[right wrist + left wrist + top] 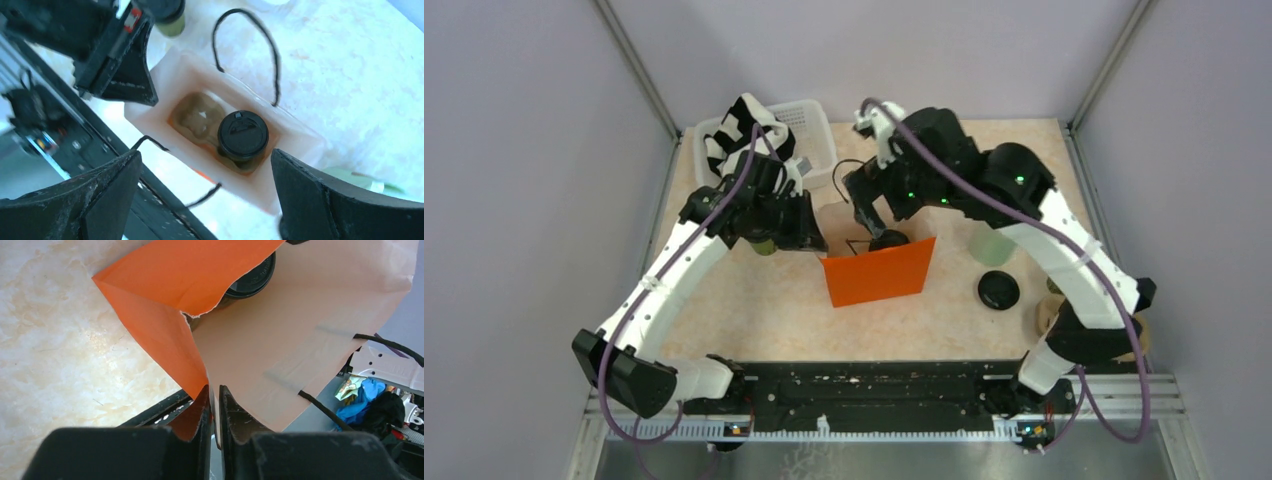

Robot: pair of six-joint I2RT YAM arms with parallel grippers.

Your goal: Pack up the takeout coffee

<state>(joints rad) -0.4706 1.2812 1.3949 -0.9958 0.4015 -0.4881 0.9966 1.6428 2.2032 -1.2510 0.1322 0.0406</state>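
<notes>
An orange paper bag (pixel 876 275) with black cord handles stands open mid-table. One takeout coffee cup (pixel 243 135), dark green with a black lid, stands upright inside it at the right end; its lid (pixel 252 280) peeks past the bag's rim. A second lidded cup (pixel 762 245) stands on the table left of the bag, under my left arm, also seen as the cup (pixel 167 17) near my left gripper. My left gripper (pixel 214 395) is shut on the bag's (pixel 280 340) left rim. My right gripper (pixel 205 160) hangs wide open above the bag, holding nothing.
A white basket (pixel 809 125) sits at the back left. A pale mint tumbler (pixel 992 245), a round black lid (pixel 998 290) and a beige round thing (pixel 1049 315) lie right of the bag. The black base rail (pixel 864 385) runs along the near edge.
</notes>
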